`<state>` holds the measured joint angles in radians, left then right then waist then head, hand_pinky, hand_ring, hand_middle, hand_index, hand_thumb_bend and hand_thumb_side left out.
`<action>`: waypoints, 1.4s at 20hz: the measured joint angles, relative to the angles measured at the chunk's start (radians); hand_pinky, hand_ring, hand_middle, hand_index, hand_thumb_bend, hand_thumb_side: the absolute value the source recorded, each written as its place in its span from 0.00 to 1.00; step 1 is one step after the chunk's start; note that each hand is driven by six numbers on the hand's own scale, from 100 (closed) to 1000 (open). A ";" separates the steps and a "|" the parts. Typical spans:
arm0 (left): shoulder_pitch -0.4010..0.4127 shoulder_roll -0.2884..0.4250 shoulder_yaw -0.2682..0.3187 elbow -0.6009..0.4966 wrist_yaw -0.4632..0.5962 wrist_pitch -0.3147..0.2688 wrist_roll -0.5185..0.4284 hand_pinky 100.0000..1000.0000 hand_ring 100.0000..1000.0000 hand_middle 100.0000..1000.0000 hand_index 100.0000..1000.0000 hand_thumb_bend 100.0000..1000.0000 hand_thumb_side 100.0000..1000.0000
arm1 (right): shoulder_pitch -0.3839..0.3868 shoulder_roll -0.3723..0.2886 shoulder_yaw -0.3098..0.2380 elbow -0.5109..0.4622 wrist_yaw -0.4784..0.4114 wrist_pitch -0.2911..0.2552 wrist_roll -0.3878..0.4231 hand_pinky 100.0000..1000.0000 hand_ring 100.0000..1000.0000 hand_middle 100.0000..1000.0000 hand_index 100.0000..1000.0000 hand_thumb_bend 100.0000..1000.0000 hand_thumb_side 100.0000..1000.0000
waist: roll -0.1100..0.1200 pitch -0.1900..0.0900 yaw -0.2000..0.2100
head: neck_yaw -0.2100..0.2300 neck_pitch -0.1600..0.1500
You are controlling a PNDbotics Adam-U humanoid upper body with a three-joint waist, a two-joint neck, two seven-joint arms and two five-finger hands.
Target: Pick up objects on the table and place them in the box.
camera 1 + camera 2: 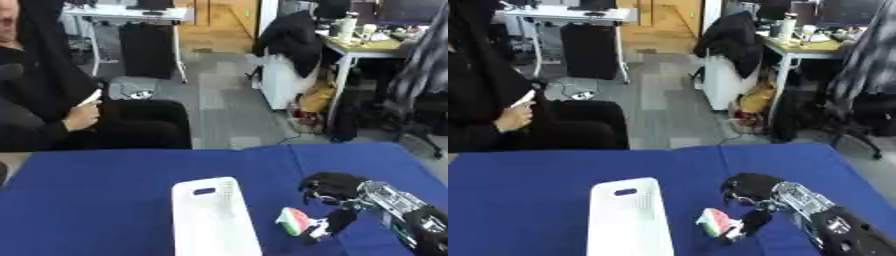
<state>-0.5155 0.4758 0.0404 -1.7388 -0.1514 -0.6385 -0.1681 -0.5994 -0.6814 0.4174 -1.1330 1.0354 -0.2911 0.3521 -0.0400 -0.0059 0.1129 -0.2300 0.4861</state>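
Reaching in from the lower right of the frame, the right hand [332, 187] sits low over the blue table [105, 200], with its silver-jointed forearm running off the bottom right corner. Its fingers [317, 182] are curled downward at the top and the thumb [328, 225] hangs lower, right next to a small object [293, 220] that's red, white and green, kinda like a little watermelon slice. The thumb looks like it's touching the right side of that object, but the fingers aren't wrapped around it, so I can't tell if it's actually got hold of it or not. The object rests on the table in the lower middle-right of the frame, just beside the right edge of the white box [214, 220]. The box is a long white tray with a handle slot near its far end, lying in the lower centre and running off the bottom edge. The left hand doesn't show in either view.
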 measured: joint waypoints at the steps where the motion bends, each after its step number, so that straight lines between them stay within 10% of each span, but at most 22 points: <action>1: 0.000 0.000 0.000 0.000 0.001 0.000 -0.001 0.45 0.56 0.39 0.69 0.04 0.78 | 0.000 0.001 0.000 0.005 0.000 0.000 0.000 1.00 1.00 0.90 0.76 0.82 1.00 | 0.000 0.000 0.001 | 0.000 0.000; 28: 0.011 -0.001 -0.006 0.006 0.012 -0.005 -0.030 0.45 0.56 0.37 0.69 0.03 0.79 | -0.055 0.101 -0.046 0.219 0.252 0.025 -0.088 1.00 1.00 0.93 0.72 0.71 1.00 | 0.000 0.001 0.052 | 0.020 0.009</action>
<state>-0.5047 0.4748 0.0345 -1.7328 -0.1397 -0.6432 -0.1977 -0.6544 -0.5800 0.3716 -0.9142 1.2871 -0.2657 0.2640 -0.0403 -0.0050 0.1649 -0.2103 0.4953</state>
